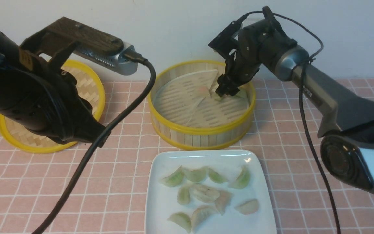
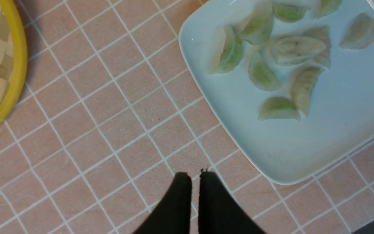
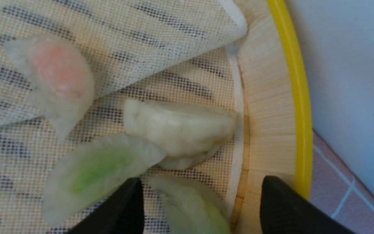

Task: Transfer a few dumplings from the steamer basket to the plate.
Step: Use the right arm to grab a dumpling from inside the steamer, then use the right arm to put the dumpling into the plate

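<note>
Nearest us sits the plate [image 1: 161, 201], w/ roughly ten dumplings [image 1: 204, 192] already on it, green and pale, bunched toward its middle, a few overlapping. "A few" looks more than met, so we judge the task well along, w/ any further transfer optional.

Four more remain in the steamer basket [image 1: 203, 136], three at its far right side: a pink one [image 3: 58, 73] near the middle lying on the folded-over liner [image 3: 141, 42], a white one [image 3: 180, 130], a green one [image 3: 99, 172], and another pale-green one [image 3: 190, 204]. We see the right gripper [image 3: 200, 195] down inside the basket, jaws spread wide either side of that last pale-green dumpling, nothing pinched yet.

Obstacles: one finger stands just beside the basket wall, the other touches the green neighbour, so closing may nudge that one too. Liner flap is bunched nearby.

Left gripper [image 2: 195, 177] hangs w/ jaws together, empty, over the pink tiled cloth [image 2: 109, 113] near the plate's corner. Woven lid [image 1: 86, 87] lies far left, partly behind that arm; its cable [image 1: 115, 120] droops betw. lid and basket, clear of the basket-to-plate route.
</note>
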`<action>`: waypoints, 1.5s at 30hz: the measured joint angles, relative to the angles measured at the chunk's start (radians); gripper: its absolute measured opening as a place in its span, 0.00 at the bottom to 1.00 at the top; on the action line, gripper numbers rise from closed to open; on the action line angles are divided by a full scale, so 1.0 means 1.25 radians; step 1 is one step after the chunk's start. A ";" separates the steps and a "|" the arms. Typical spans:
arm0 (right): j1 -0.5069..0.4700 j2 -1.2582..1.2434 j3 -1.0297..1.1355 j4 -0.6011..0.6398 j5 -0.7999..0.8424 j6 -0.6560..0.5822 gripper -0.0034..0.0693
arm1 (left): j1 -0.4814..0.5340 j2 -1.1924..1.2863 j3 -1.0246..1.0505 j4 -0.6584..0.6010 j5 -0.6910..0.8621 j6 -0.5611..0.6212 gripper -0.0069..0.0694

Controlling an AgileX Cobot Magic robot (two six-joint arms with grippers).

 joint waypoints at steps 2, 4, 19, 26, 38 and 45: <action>0.000 0.002 0.000 -0.006 0.000 -0.001 0.66 | 0.000 0.000 0.000 0.000 0.001 0.000 0.11; 0.000 0.007 0.000 -0.006 0.000 -0.002 0.66 | 0.000 0.000 0.000 0.000 0.001 0.000 0.11; 0.003 0.039 -0.034 -0.018 0.051 0.000 0.36 | 0.000 0.000 0.000 0.000 0.005 0.000 0.11; 0.003 0.020 -0.139 0.049 0.123 0.041 0.36 | 0.000 0.000 0.000 0.000 0.011 0.000 0.11; 0.017 -0.351 0.278 0.198 0.120 0.124 0.34 | 0.000 0.000 0.000 0.001 0.047 -0.001 0.11; 0.116 -0.578 0.821 0.347 0.088 0.140 0.34 | 0.000 -0.001 0.000 -0.009 0.048 -0.001 0.11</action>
